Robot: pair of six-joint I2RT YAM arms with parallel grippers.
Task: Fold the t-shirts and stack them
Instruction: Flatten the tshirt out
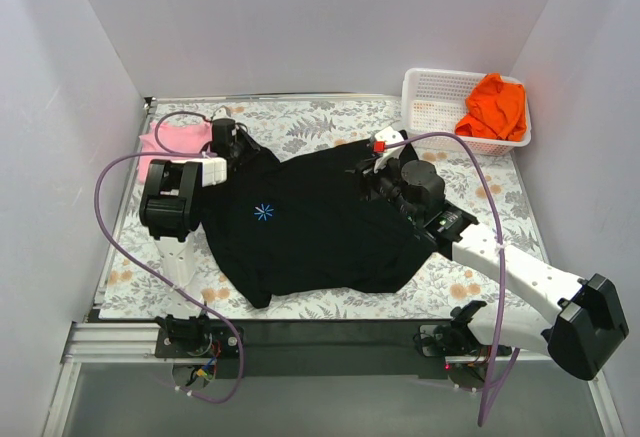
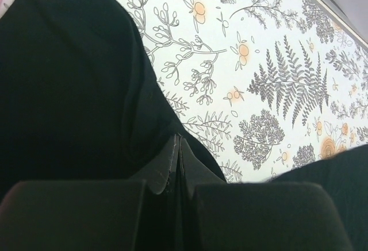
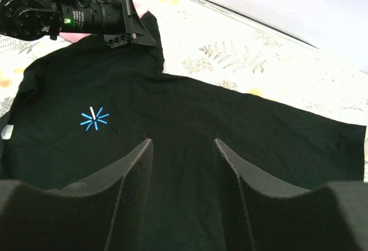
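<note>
Broadly, the flowered table (image 1: pixel 320 117) carries the black t-shirt (image 1: pixel 310 237) spread across its middle. The basket (image 1: pixel 420 82) holds the orange t-shirt (image 1: pixel 495 107), and the pink t-shirt (image 1: pixel 175 139) lies far left. The left gripper (image 2: pixel 179 142) pinches the black sleeve edge. The right gripper (image 3: pixel 184 145) hovers half-open and empty.

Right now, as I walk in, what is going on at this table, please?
The robot is working on a black t-shirt spread on the table. The left hand is shut at the shirt's far left corner, apparently pinching the cloth. The right hand is open over the other side of the shirt. A pink t-shirt lies at the far left, and an orange t-shirt sits in the white basket. Nothing is stacked yet.
</note>
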